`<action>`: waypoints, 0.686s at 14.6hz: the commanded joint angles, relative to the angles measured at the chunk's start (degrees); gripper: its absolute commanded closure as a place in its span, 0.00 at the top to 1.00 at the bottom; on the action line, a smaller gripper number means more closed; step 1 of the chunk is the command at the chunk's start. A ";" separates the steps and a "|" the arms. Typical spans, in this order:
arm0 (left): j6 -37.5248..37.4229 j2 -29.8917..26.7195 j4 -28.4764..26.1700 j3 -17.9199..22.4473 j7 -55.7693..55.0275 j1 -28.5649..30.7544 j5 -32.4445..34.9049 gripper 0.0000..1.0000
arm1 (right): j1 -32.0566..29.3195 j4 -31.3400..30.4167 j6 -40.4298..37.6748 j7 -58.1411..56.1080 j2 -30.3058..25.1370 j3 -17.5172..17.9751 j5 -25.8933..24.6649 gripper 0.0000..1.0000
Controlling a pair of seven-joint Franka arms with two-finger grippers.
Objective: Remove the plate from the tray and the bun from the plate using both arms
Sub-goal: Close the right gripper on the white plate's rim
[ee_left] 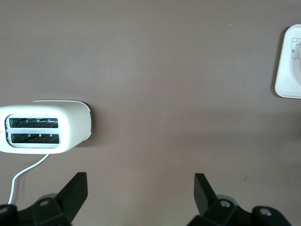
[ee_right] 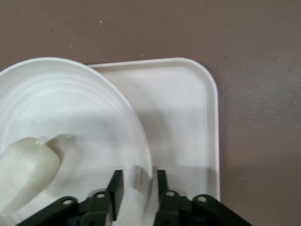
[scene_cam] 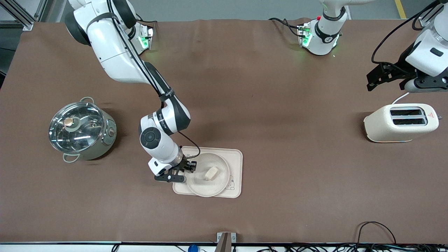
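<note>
I note the right gripper (ee_right: 136, 181) closing on the plate's (scene_cam: 204, 189) rim on the tray (scene_cam: 236, 157), bun (scene_cam: 211, 173) aboard; lift level, left gripper (ee_left: 141, 190) waiting open above the surface (scene_cam: 280, 105).

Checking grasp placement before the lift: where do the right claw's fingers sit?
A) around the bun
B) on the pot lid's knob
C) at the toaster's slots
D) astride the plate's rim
D: in the right wrist view the right claw has one finger inside and one outside the plate's rim, and the bun lies apart.
</note>
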 commanded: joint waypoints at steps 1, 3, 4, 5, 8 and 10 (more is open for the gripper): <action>-0.04 0.24 0.90 0.02 1.39 0.64 0.02 1.00 | -0.19 0.71 2.73 0.78 0.89 0.65 2.21 0.01; -0.13 0.24 0.72 0.02 1.39 0.64 0.02 1.00 | -0.54 0.88 2.22 0.07 0.45 0.65 2.12 0.00; -0.13 0.24 0.55 0.02 1.39 0.55 0.10 1.00 | -0.98 0.88 1.69 0.07 -0.77 0.82 2.21 0.00; -0.21 0.24 0.55 0.02 1.39 0.64 0.02 1.00 | -0.90 0.88 -0.75 0.07 -1.91 0.82 2.21 0.00; -0.22 0.24 0.63 0.02 1.39 0.55 0.02 1.00 | -0.81 0.71 -7.00 0.25 -6.39 1.00 2.30 0.00; -0.22 0.33 0.64 0.02 1.39 0.55 0.02 1.00 | -0.98 -0.25 -11.21 0.07 -8.85 1.61 2.39 0.00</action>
